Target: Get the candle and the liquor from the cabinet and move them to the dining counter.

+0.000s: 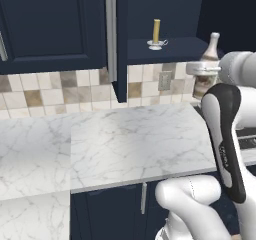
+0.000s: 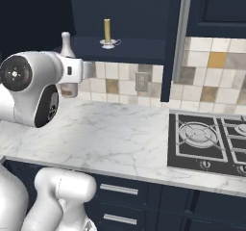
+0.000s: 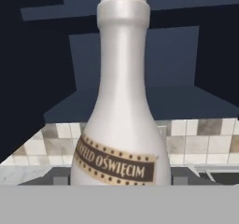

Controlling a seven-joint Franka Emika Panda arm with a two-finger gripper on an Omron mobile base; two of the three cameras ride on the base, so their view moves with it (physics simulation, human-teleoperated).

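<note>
Looking along your pincer (image 1: 202, 70), you see the liquor bottle (image 3: 120, 120) upright and right in front of it, with the brown label band low on its pale body. The pincer is holding the bottle. Beyond the pincer, the candle (image 1: 156, 33) stands on the open cabinet's (image 1: 170, 50) shelf. Below lies the marble table (image 1: 125, 144) against the tiled wall.
</note>
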